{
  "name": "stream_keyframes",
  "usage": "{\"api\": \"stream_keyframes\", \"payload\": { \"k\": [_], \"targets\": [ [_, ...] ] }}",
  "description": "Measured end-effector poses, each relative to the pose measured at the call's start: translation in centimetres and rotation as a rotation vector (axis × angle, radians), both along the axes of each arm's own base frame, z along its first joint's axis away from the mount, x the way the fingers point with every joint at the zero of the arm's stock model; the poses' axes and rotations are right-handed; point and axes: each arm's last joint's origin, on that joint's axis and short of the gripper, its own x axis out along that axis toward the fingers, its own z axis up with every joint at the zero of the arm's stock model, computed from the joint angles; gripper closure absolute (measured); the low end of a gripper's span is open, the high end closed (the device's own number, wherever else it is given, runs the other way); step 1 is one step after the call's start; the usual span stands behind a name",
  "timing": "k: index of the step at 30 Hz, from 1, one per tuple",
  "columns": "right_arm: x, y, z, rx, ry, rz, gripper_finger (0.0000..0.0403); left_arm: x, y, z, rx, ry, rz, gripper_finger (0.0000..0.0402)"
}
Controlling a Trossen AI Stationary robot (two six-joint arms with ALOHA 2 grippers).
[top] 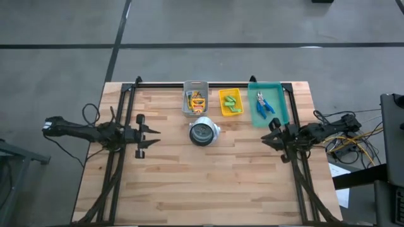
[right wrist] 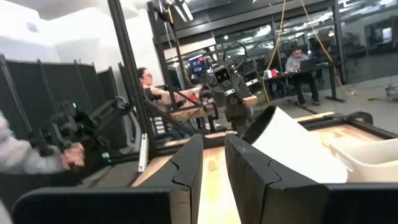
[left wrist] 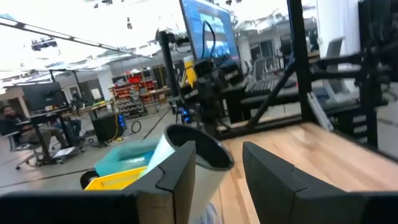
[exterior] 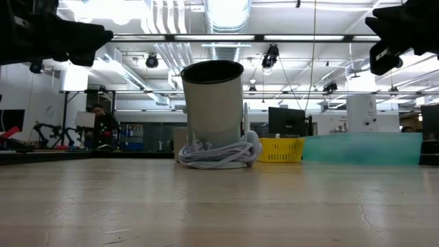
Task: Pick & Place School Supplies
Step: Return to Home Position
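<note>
In the high view a yellow-and-green crayon box (top: 197,99) lies in a grey bin (top: 195,89). Light-green sticks (top: 231,103) lie in a yellow bin (top: 222,95), and blue-handled tools (top: 263,104) rest in a teal tray (top: 278,104). All three containers stand along the table's far edge. My left gripper (top: 154,133) (left wrist: 217,180) hovers open over the table's left part, pointing right. My right gripper (top: 265,133) (right wrist: 213,168) hovers mostly shut near the tray's near end, pointing left. Neither touches anything.
A white cylindrical container (top: 203,132) (exterior: 212,110) with a coiled white cord at its base stands between the two grippers, near the bins. Black frame rails (top: 120,126) run along the table's sides and far edge. Bare wood lies toward the near edge. People sit in the room beyond.
</note>
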Motion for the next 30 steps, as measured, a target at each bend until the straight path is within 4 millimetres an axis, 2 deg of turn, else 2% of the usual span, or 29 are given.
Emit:
{"api": "stream_keyframes", "payload": {
  "k": [9, 30],
  "targets": [
    [0.04, 0.02, -0.06, -0.060, 0.001, -0.012, 0.0335, -0.03, 0.01, 0.38, -0.152, -0.014, -0.015, 0.0262],
    [0.04, 0.02, -0.06, -0.064, 0.001, -0.013, 0.0335, 0.03, 0.00, -0.31, -0.152, 0.042, -0.012, 0.0262]
  ]
}}
